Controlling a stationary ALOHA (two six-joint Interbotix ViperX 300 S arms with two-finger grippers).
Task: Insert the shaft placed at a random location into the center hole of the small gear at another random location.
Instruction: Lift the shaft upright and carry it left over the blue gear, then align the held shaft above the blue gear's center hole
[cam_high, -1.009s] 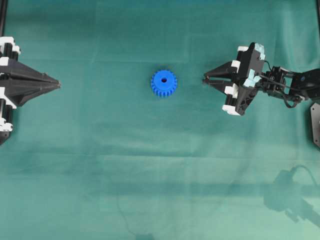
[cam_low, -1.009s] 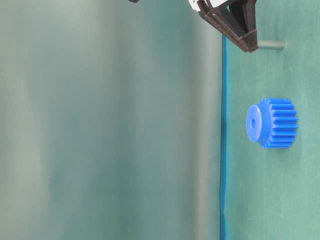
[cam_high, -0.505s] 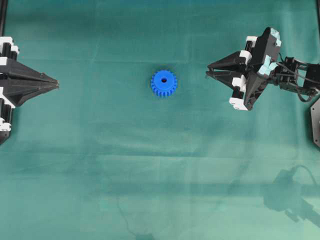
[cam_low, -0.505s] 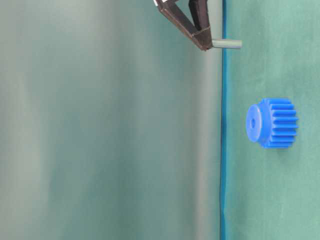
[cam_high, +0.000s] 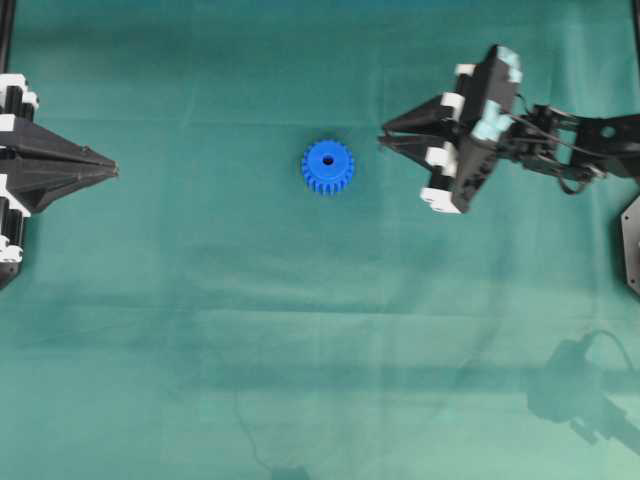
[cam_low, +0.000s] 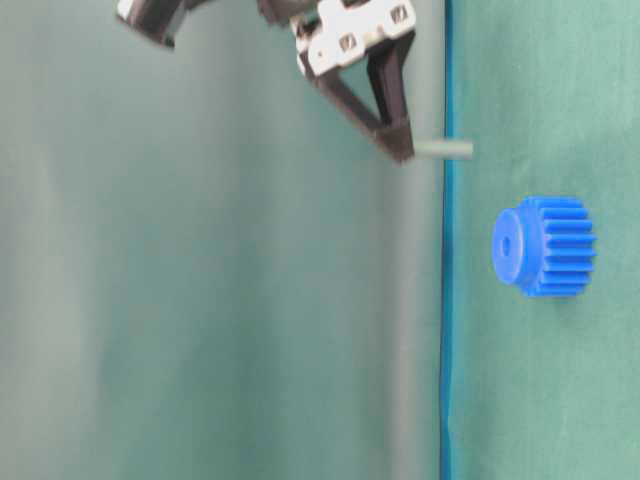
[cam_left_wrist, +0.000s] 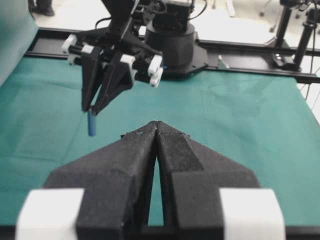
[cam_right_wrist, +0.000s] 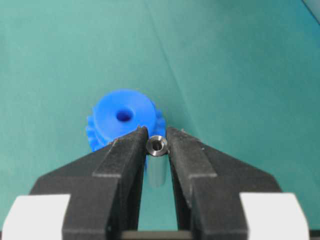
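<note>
My right gripper pinching shaft upright by top, free end down for hole. Gear flat on cloth, just left. Left gripper pressed together, far left.

A green cloth covered the whole table, lightly creased, with soft dark shadows lying across its lower part. In the left wrist view a black frame rail ran along the table's far edge, and beyond it lay a pale, brightly lit floor.
</note>
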